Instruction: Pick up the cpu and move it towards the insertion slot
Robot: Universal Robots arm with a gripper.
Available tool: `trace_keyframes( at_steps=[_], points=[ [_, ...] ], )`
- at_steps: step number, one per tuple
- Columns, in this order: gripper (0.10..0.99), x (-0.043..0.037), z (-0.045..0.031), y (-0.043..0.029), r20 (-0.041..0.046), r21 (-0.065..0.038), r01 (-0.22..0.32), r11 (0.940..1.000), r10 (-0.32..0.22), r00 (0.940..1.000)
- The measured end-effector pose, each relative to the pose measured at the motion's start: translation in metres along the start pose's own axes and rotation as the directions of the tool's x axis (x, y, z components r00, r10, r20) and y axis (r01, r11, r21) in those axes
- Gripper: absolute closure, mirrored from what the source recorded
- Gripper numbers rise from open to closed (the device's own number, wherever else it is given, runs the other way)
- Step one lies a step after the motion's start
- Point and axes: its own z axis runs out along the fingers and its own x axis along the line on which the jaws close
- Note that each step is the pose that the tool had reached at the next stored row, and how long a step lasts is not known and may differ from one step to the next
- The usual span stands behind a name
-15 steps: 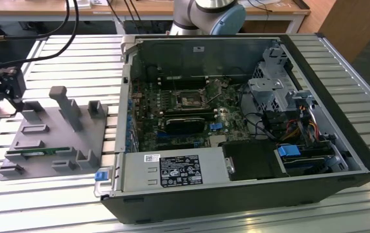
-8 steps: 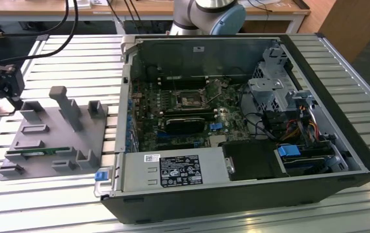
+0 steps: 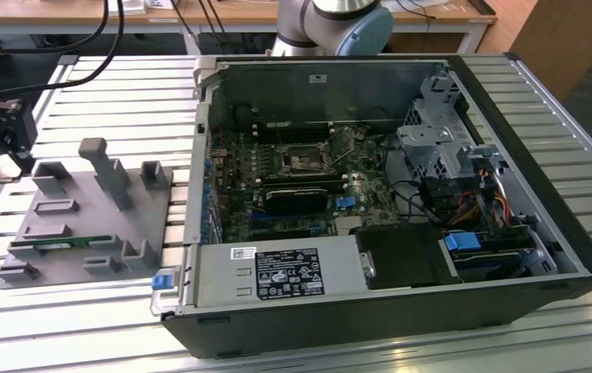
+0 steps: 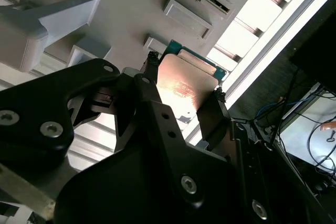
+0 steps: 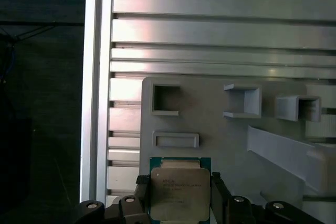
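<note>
Closest to the lens in the first wrist view, the black pincer (image 5: 179, 196) pinches the cpu (image 5: 180, 186) by two opposite edges, one finger (image 5: 140, 195) on each side. The chip's silvery top faces the camera, with a thin green rim around it. The second wrist view shows the same grip: the pincer (image 4: 185, 77) is closed on the cpu (image 4: 184, 85), whose metal face catches a warm glare.

In the exterior view the pincer (image 3: 1, 155) hangs at the 9 o'clock edge of the scene, over the slatted metal table (image 3: 120, 101), so the cpu sits there too, off the grey tray (image 3: 81, 219). The tray lies at the pincer's 3 o'clock, with a tall post (image 3: 104, 167) standing near its middle. A thin green memory stick (image 3: 63, 243) rests in a slot toward the tray's 6 o'clock side.

At 3 o'clock from the tray lies the open computer case (image 3: 544, 194), on its side with the board exposed. The square socket (image 3: 304, 159) sits on that board, well apart from the cpu. The arm's base (image 3: 332, 23) stands at the case's 12 o'clock.
</note>
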Motion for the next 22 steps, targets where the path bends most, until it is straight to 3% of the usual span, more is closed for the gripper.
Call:
trace_keyframes(
  at_steps=[22],
  points=[
    [0.541, 0.0000, -0.0168, 0.0015, -0.0002, 0.004, 0.000, 1.0000, 0.000, 1.0000]
  ],
)
